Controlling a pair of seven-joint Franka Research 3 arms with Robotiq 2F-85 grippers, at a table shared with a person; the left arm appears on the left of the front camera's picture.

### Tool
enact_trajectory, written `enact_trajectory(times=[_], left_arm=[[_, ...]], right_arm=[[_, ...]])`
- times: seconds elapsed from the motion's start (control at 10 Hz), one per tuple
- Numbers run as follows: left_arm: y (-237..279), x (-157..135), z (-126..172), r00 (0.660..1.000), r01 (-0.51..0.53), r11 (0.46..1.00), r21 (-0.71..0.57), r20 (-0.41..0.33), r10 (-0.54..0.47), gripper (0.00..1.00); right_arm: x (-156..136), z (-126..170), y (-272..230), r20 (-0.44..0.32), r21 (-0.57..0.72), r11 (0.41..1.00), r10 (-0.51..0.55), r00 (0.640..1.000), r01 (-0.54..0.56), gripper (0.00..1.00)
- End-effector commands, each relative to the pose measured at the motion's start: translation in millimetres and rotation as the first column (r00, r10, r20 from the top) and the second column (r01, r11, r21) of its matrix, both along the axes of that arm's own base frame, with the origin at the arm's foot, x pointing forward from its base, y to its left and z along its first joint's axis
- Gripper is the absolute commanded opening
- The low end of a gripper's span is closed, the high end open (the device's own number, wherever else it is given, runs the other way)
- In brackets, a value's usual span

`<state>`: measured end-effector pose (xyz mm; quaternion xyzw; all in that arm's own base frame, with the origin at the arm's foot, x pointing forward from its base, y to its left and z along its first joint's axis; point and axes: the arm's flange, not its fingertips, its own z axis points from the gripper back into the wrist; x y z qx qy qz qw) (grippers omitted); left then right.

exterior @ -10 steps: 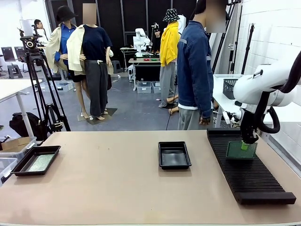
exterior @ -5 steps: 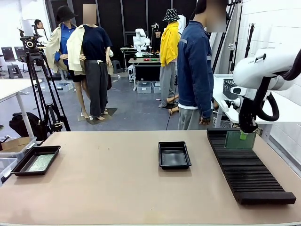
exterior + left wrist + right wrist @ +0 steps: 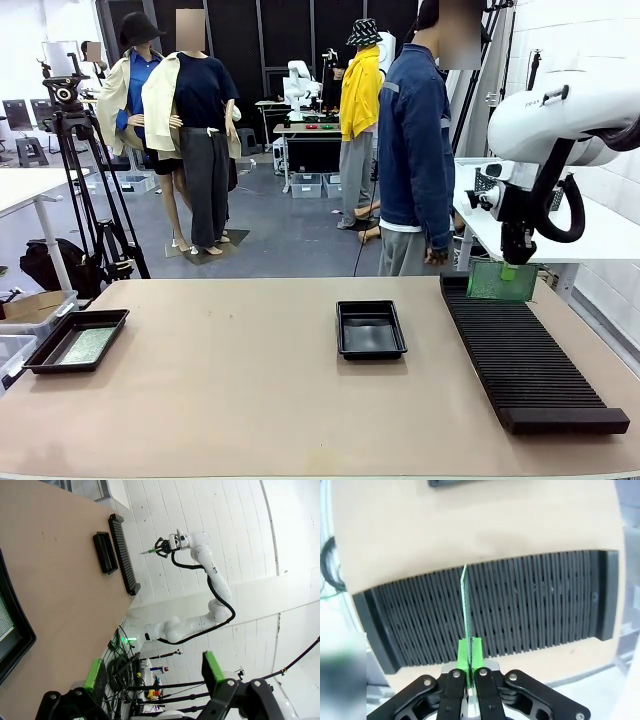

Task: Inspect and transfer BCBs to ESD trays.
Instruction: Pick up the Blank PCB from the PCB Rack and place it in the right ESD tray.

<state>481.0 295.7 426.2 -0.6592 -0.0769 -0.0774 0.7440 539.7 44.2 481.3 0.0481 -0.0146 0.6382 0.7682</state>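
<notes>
The BCB (image 3: 500, 283) is gripped by its top edge between the right fingers (image 3: 476, 652), which are closed tight on it. It has been lifted clear of the slotted rack (image 3: 525, 365), where it was seated a second ago. The left fingers (image 3: 212, 667) are spread wide and nothing is held by them; with the board freed, inspection and transfer to the empty ESD tray (image 3: 371, 354) at mid-counter are judged to be next.
</notes>
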Motion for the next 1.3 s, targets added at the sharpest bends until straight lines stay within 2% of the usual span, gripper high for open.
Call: enact_trajectory(times=[0.0,0.1,0.3,0.5,0.7,0.8,1.0,1.2], left_arm=[[0,-1,2,1.0,-0.002,1.0,0.009,-0.004,0.002,1.0],[0,-1,2,1.0,-0.002,1.0,0.009,-0.004,0.002,1.0],[0,-1,2,1.0,-0.002,1.0,0.009,-0.004,0.002,1.0],[0,-1,2,1.0,-0.002,1.0,0.009,-0.004,0.002,1.0],[0,-1,2,1.0,-0.002,1.0,0.009,-0.004,0.002,1.0],[0,-1,2,1.0,-0.002,1.0,0.009,-0.004,0.002,1.0],[0,-1,2,1.0,-0.002,1.0,0.009,-0.004,0.002,1.0],[0,-1,2,1.0,-0.002,1.0,0.009,-0.004,0.002,1.0]], right_arm=[[-4,7,16,-0.017,0.063,0.974,-0.217,0.976,0.217,0.0],[-8,8,26,-0.02,0.099,0.934,-0.342,0.94,0.342,0.0],[-18,9,46,-0.032,0.114,0.851,-0.513,0.858,0.513,0.0],[-25,10,65,-0.056,0.086,0.737,-0.668,0.742,0.671,0.0],[-30,7,87,-0.082,0.08,0.566,-0.817,0.571,0.82,0.0],[-33,6,98,-0.125,0.083,0.479,-0.865,0.486,0.874,0.0],[-30,3,113,-0.189,0.076,0.303,-0.931,0.312,0.95,0.0],[-23,-4,130,-0.25,0.084,0.141,-0.955,0.157,0.987,0.0]])
